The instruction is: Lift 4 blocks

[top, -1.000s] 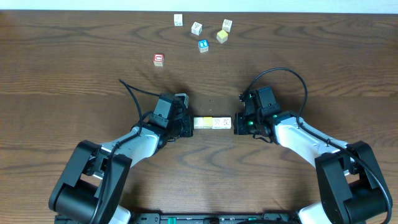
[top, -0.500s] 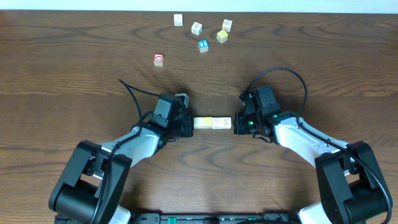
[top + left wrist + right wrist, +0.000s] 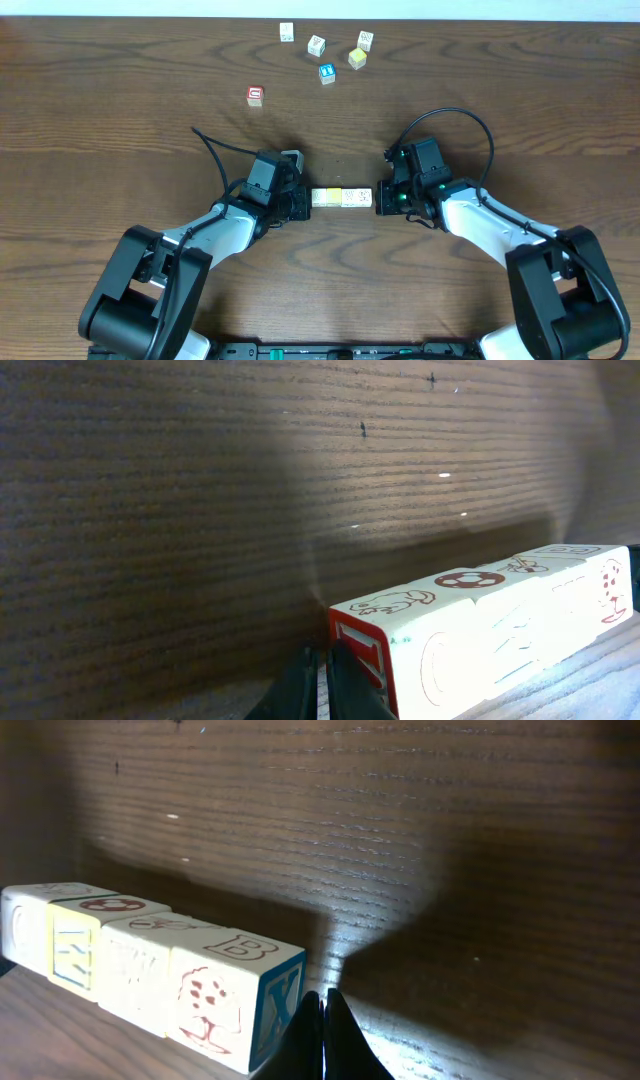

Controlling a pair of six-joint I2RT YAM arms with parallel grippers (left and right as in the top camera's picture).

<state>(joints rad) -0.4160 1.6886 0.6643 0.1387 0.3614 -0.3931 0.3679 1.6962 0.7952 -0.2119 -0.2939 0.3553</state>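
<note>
**Four in a row, lined up end to end, but no lift yet**

Here's the picture: the four blocks (image 3: 343,197) are lined up face to face in one tight row, dead centre of the counter (image 3: 120,130) and running left to right. The left pincer (image 3: 306,200) is shut tight with nothing between its fingers, and its closed tip is butted against the left end of the row. The right pincer (image 3: 379,200) is nearly the mirror of it: closed up, gripping nothing, and just short of the right end. So neither pincer has hold of a block. The two arms are not yet clamping the row between them like a vice.

The wrist views back that up. On the left one, the red-faced end block sits right against the fingertip. On the right one, the blue-lettered end is close to the fingertip but not yet against it.

How far along? Gathering and lining up look done, but the squeeze is still to be closed from the right. The lift itself is still to come, with the row resting on the wood. What's left is to close the squeeze, then one even rise with both arms holding pressure.

At the far edge, spare cubes (image 3: 316,45) lie scattered, well apart from the action.
</note>
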